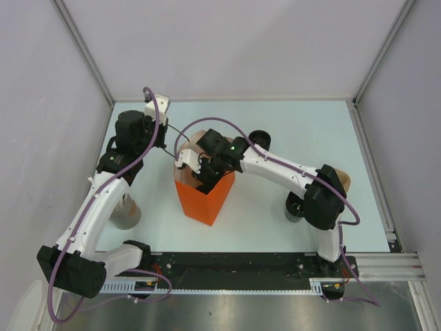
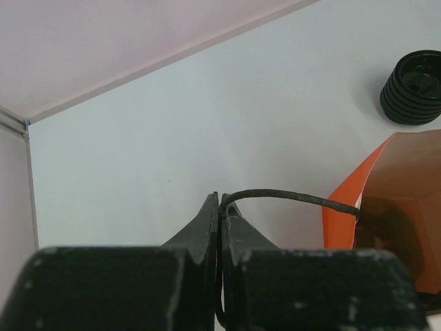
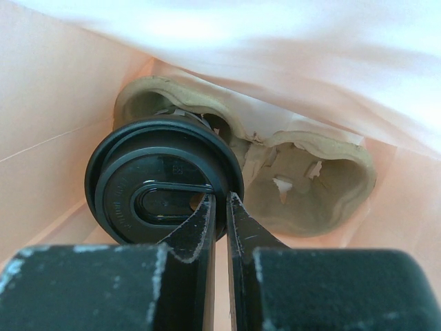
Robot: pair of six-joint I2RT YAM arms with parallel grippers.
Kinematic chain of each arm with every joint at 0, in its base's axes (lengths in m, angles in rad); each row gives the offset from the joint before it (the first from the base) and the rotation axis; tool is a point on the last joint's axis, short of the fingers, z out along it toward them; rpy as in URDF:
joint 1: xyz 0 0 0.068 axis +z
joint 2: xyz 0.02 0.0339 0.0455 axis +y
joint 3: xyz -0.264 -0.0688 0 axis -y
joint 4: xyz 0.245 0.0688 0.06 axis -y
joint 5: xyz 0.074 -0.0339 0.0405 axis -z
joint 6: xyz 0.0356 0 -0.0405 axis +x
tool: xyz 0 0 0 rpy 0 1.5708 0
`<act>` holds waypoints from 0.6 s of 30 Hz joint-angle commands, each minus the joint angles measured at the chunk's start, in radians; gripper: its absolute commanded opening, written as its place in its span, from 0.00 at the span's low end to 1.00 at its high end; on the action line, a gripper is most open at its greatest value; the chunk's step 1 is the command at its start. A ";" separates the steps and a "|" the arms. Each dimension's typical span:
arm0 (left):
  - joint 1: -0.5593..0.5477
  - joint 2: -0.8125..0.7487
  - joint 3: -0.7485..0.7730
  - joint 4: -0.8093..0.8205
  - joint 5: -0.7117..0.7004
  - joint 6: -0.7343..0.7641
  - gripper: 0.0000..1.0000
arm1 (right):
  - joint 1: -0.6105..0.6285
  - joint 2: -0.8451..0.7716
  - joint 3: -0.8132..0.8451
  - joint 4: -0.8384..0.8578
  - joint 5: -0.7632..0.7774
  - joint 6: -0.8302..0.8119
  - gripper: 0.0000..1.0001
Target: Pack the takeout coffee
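Note:
The takeout coffee (image 3: 155,172), a black cup with a round black lid, sits in the left socket of a beige pulp cup carrier (image 3: 331,172) inside the orange paper bag (image 1: 207,201). My right gripper (image 3: 220,201) reaches down into the bag (image 1: 204,171), its jaws closed on the lid's right rim. My left gripper (image 2: 220,201) is shut on the bag's dark cord handle (image 2: 289,196), holding it out to the bag's left (image 1: 165,128). The bag's orange edge also shows in the left wrist view (image 2: 344,207).
A black ridged stack (image 1: 260,138) stands behind the bag and also shows in the left wrist view (image 2: 413,86). A black cup (image 1: 295,207) stands under my right arm, a grey cup (image 1: 124,211) under my left arm. A brown object (image 1: 341,179) lies at right.

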 commanded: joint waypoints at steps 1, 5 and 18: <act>0.007 -0.003 0.007 0.031 -0.012 -0.018 0.01 | 0.013 0.042 0.003 -0.063 -0.002 -0.012 0.00; 0.007 0.000 0.010 0.029 -0.012 -0.015 0.01 | 0.015 0.051 0.003 -0.069 0.002 -0.015 0.00; 0.007 0.000 0.015 0.026 -0.012 -0.016 0.00 | 0.018 0.079 -0.006 -0.080 0.008 -0.026 0.00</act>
